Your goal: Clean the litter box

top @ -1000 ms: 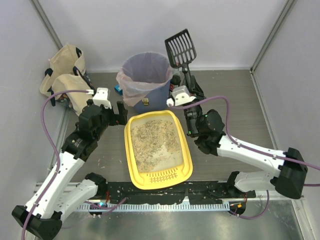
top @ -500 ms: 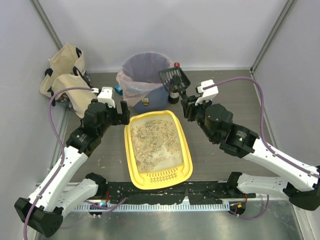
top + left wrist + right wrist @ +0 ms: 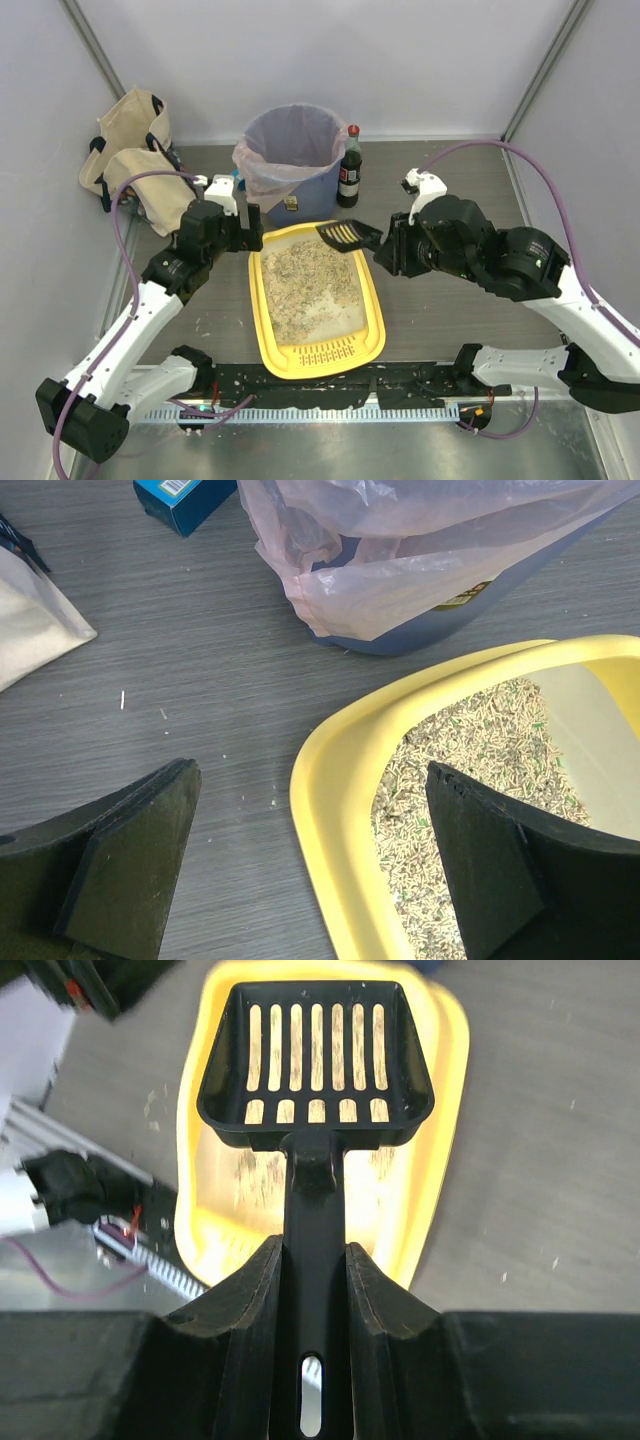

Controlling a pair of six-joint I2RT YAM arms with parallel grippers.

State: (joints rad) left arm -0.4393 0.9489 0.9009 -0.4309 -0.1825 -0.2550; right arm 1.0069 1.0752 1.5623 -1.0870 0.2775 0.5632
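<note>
Pretty sure about the step here: a scooping pass, right at the start of one. Can see the litter box (image 3: 322, 354) lying mid-table between the two arms, grille end toward the bases, far end just short of the blue bin (image 3: 312, 196) with its clear liner, plenty of beige-grey granules spread across the bottom. Got the right hand (image 3: 313, 1290) pinched narrow around the handle of the black scoop (image 3: 345, 236), holding it roughly level with the slotted head poking over the far right corner of the tray. Looks empty from the wrist view, nothing but yellow and granules showing through the slots. Over on the other side, seeing the left hand (image 3: 310, 880) spread as wide as can be, holding nothing, parked at the far left corner with the yellow rim below its fingers (image 3: 130, 870). No actual contact with the rim. Guessing it's just waiting there. Next move, best guess: tip the scoop's front edge down, dig into the granules near the far end, drag through, lift, shake a little to sift, then swing over to the bin. Worth minding the dark bottle (image 3: 350, 168) standing just beside the bin, close to that swing path. Also worth going shallow on the dig, to avoid shoving the tray or flicking granules onto the table (image 3: 430, 310).
</note>
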